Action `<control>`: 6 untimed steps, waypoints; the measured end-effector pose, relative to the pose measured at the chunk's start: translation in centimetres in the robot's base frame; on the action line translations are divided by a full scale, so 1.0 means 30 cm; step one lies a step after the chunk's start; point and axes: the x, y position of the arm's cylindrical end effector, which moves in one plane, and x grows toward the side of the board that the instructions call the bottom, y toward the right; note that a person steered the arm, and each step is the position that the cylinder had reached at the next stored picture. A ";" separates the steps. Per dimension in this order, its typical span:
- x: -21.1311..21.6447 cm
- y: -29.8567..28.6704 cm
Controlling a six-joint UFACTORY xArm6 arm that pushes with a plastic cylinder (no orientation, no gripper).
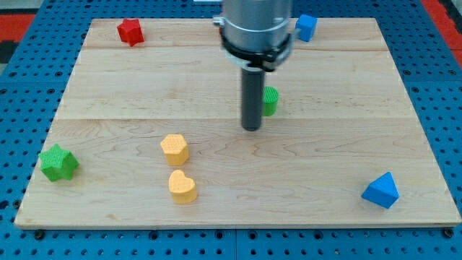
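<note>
Near the middle of the desk (144,79), a little toward its near edge, my tip (251,128) rests on the wood. It is a plain dark rod, so this tool has no parts to spread or press together, and it pinches nothing. Just beside it, on the view's right and partly hidden behind the rod, stands a small green cylinder, and I cannot tell if the rod touches it.

Toward the near edge, left of the tip and well apart from it, are two yellow blocks close to each other: a yellow block (175,149) with several flat sides, and below it a yellow heart (182,187). At the left edge, near the front corner, lies a green star (58,162). A red star (130,31) sits at the far left corner. A blue block (306,27) stands at the far edge, right of the arm. A blue triangle block (381,191) lies near the front right corner.
</note>
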 end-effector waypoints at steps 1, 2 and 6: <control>-0.083 0.112; -0.179 0.037; -0.420 -0.735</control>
